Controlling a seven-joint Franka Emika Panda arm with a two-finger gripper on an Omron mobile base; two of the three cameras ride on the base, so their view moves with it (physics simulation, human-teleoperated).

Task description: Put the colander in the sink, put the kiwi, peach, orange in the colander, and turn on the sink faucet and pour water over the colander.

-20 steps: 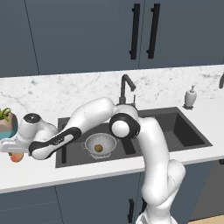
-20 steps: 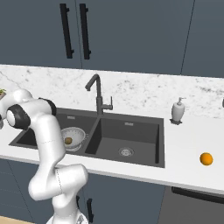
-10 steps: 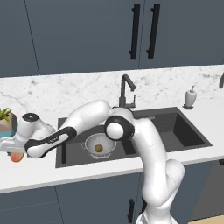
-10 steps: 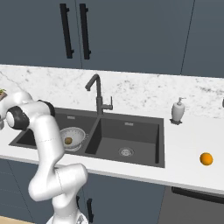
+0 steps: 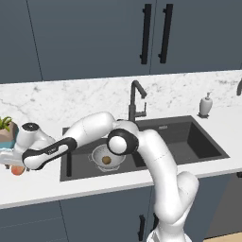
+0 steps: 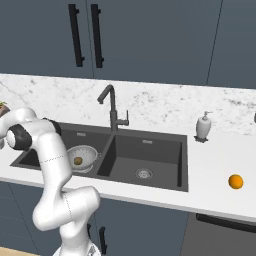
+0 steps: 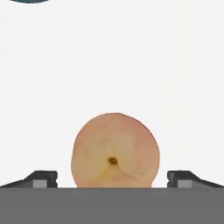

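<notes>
The sink (image 5: 198, 142) sits in the marble counter (image 5: 56, 101) with its faucet (image 5: 135, 97) rising at the far rim between the two basins, and no stream runs from the spout. The colander (image 5: 105, 156) already rests in the left basin with the kiwi (image 5: 107, 160) lying in its middle, so the step in hand looks to be fetching the peach (image 7: 115, 151). The arm reaches far left over the counter, where the peach lies near the front edge, just beside the teal plant pot (image 5: 6, 134). In the hand view the gripper (image 7: 112, 177) hangs over the fruit with its jaws spread wide, one dark fingertip (image 7: 41, 178) on each side and clear of the skin; nothing is held. The fruit sits centred between the tips, which is what a good grasp wants. To do this well, I judge the hand should come straight down until the tips flank the widest part of the fruit, then close gently: a round fruit will squirt sideways if pinched above its middle. The lift should clear the sink's left rim before swinging right to the colander, and the release should be low so the peach does not bounce out. The orange (image 6: 235, 181) waits on the counter well to the right of the sink, beyond the soap dispenser (image 6: 203, 126).
</notes>
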